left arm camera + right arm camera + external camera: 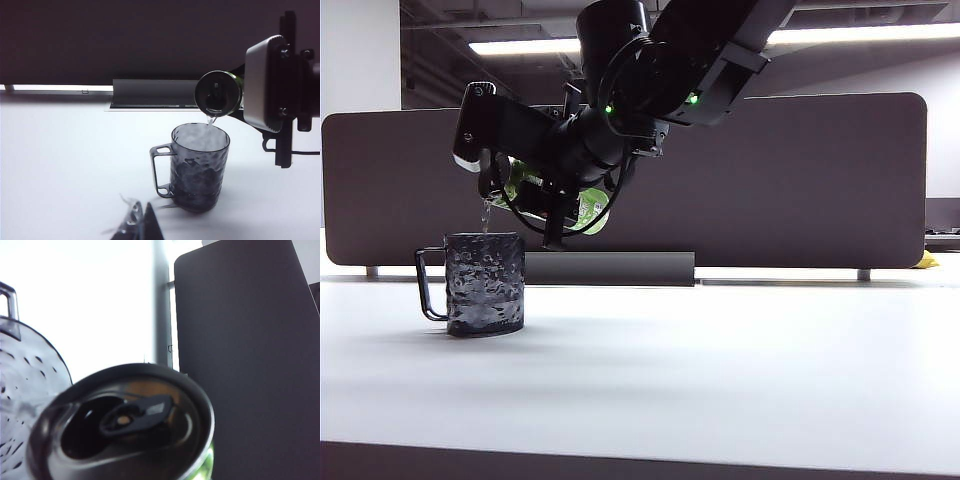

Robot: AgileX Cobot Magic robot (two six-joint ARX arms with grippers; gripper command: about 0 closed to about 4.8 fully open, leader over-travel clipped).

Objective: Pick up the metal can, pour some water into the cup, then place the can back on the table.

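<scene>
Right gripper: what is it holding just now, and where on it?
The right gripper holds the can by its body, tipped over the cup with water running out. The left gripper holds nothing.

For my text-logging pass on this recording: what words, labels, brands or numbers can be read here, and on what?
No text can be read in any view.
Can: held tilted over the cup by the right gripper; only patches of green with white marks show, too hidden and small to read.
Can top: tab and opening show no readable stamp.
Cup, table, left gripper: no markings.
</scene>
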